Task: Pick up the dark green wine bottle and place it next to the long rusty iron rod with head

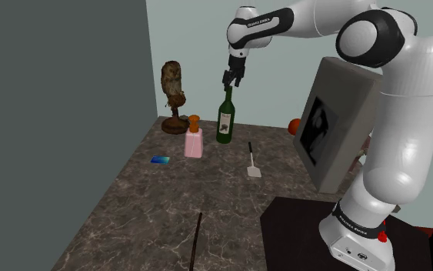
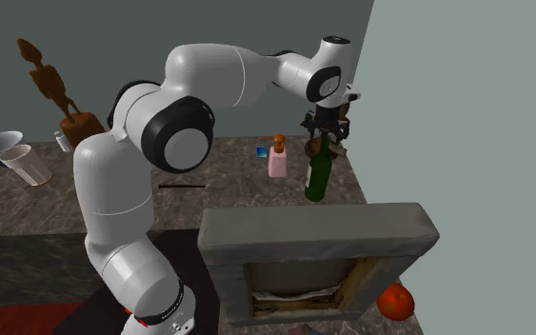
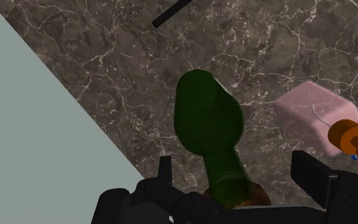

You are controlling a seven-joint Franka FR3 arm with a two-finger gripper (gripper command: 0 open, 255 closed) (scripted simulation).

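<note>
The dark green wine bottle [image 1: 224, 122] stands upright on the marble counter [image 1: 168, 208] near the back wall. My black gripper [image 1: 231, 81] hangs straight over its top. In the wrist view the fingers [image 3: 310, 170] stand apart on either side of the bottle's neck [image 3: 225, 168] without touching it, so the gripper [image 3: 238, 170] is open. The second exterior view shows the gripper [image 2: 325, 133] at the top of the bottle [image 2: 319, 176]. A long thin dark rod [image 1: 196, 240] lies on the counter near the front edge, far from the bottle; it also appears as the rod [image 2: 182, 187].
A pink bottle with an orange cap [image 1: 194, 141] stands close beside the wine bottle. An owl figure [image 1: 174, 94], a small blue card [image 1: 160, 160] and a black-handled spatula [image 1: 251, 162] also sit on the counter. A grey box [image 1: 331, 123] stands near the arm.
</note>
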